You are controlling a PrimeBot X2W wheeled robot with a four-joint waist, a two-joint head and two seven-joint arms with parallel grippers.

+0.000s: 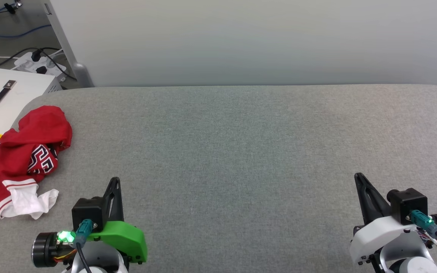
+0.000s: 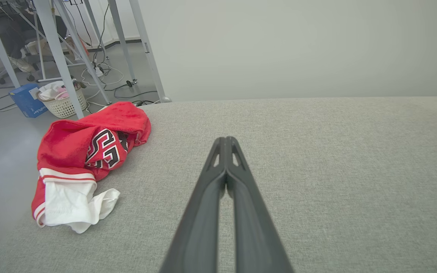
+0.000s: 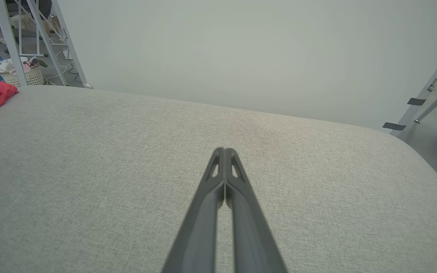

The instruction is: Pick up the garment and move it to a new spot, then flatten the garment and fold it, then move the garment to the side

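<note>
The garment (image 1: 25,159), a red jersey-style T-shirt, lies crumpled in a loose heap at the far left of the head view, on the left edge of a grey fabric-covered table (image 1: 241,151). Its red body is bunched on top, a fold in the middle shows black letters outlined in white, and a white sleeve with red and white striped trim spills out at the lower end of the heap, toward the bottom of the frame. Just beside it, at the upper left of the frame, sits a white box (image 1: 10,98) with a black strap handle, and above that a white power strip (image 1: 38,62) with dark cables rests on the floor. To the right of the heap, at the lower left of the frame, the left gripper (image 1: 115,182) sits over the bare table near the garment without touching it; in the left wrist view its two dark fingers (image 2: 211,189) are pressed together at the tips with nothing between them, and the garment (image 2: 74,148) lies to the left of them. Behind it in that view stand a pale woven basket (image 2: 63,104) and a blue box (image 2: 27,100) on the floor. The wide middle of the table is plain grey cloth, with a pale wall panel (image 1: 241,38) rising behind it. At the lower right of the head view, the right gripper (image 1: 358,176) rests over the table, well apart from the garment, its fingers likewise closed together and holding nothing.
</note>
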